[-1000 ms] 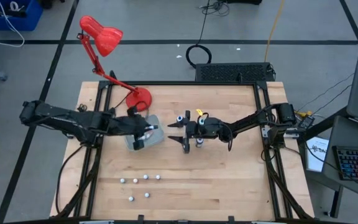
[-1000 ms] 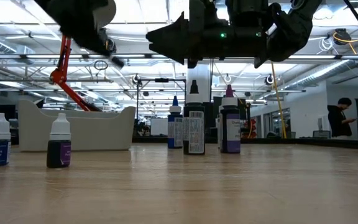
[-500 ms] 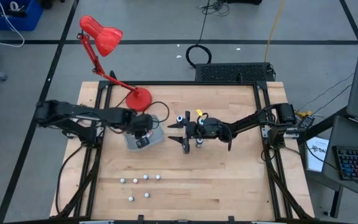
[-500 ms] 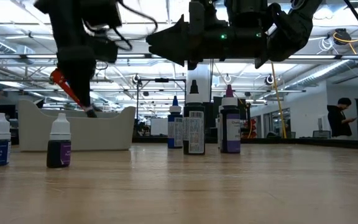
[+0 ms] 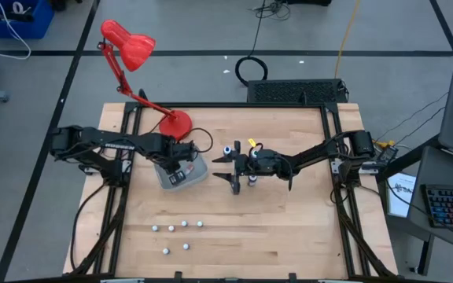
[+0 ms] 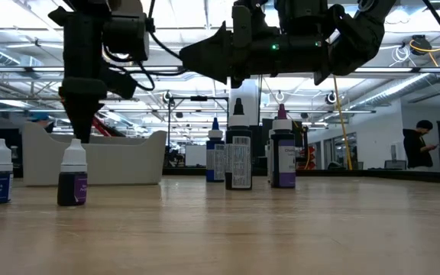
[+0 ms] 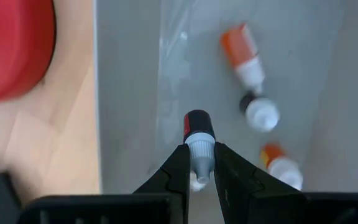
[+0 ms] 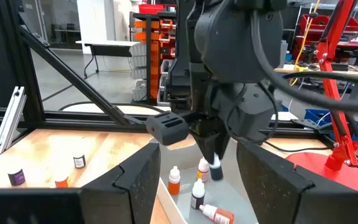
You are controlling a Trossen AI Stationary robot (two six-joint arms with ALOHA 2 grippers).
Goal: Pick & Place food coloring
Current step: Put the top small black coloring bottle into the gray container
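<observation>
We can read no brand: the dark bottle [image 6: 237,157] standing below the right claw [image 6: 270,42] carries a white printed panel, but its print is too small to make out, and the two low bottles [image 6: 72,174] nearest the camera bear dark blue and purple labels with no brand we can read either.

The food coloring comes as tiny bottles. In the left wrist view, the left claw [image 7: 199,167] is clamped on the white cap of one bottle with a red and black body [image 7: 197,139], held over the grey tray [image 7: 129,93]. Beyond its tips, inside the tray, lie an orange bottle [image 7: 243,56], a dark one with a white cap [image 7: 260,112] and another orange one [image 7: 279,165]. This view shows the grip clearly.

The right wrist view shows the left claw from the front, the capped bottle [image 8: 215,167] pointing down between its fingers, with more bottles upright and lying in the tray [image 8: 185,214] beneath it.

From above, the right claw [image 5: 233,167] sits beside the left one, near the standing bottles [image 5: 252,180]; its fingers stand wide apart, holding nothing. Six small white-capped bottles [image 5: 178,234] stand well apart from both claws on the table [image 5: 289,228]. The red lamp [image 5: 136,59] stands just behind the left claw.
</observation>
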